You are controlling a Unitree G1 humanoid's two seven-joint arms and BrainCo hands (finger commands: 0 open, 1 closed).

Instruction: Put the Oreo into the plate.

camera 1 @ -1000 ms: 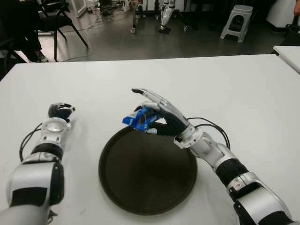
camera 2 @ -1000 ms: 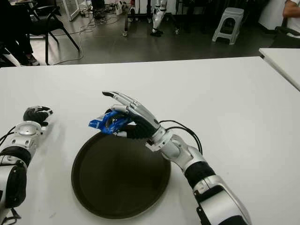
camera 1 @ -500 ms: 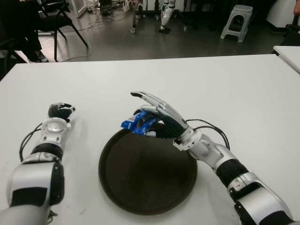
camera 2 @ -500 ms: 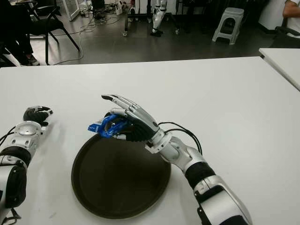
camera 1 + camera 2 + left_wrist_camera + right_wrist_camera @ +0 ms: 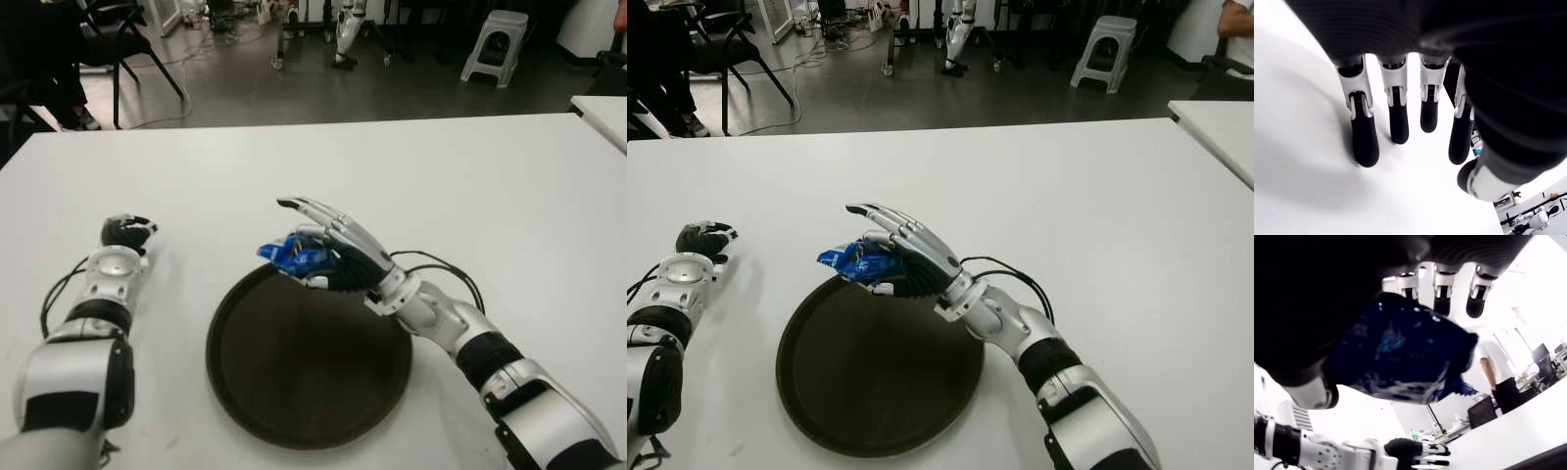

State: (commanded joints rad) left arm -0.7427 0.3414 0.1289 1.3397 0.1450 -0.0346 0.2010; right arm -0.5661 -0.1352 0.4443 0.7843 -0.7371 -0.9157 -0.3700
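A blue Oreo packet (image 5: 294,254) sits in my right hand (image 5: 315,247), which hovers over the far rim of the dark round plate (image 5: 294,377). The thumb presses the packet from below while the other fingers stretch out over it. In the right wrist view the packet (image 5: 1400,352) fills the palm, crumpled, with fingertips (image 5: 1442,303) past it. My left hand (image 5: 124,232) shows on the white table (image 5: 490,186) to the left of the plate, fingers (image 5: 1364,142) relaxed and holding nothing.
The plate lies near the table's front edge at centre. A second white table corner (image 5: 602,113) shows at the far right. Chairs, a grey stool (image 5: 495,44) and cables stand on the floor beyond the table. A person (image 5: 1501,382) stands far off in the right wrist view.
My right hand with the packet sank slightly and shifted a little over the plate's far rim, the packet tipping flatter. The left hand did not move.
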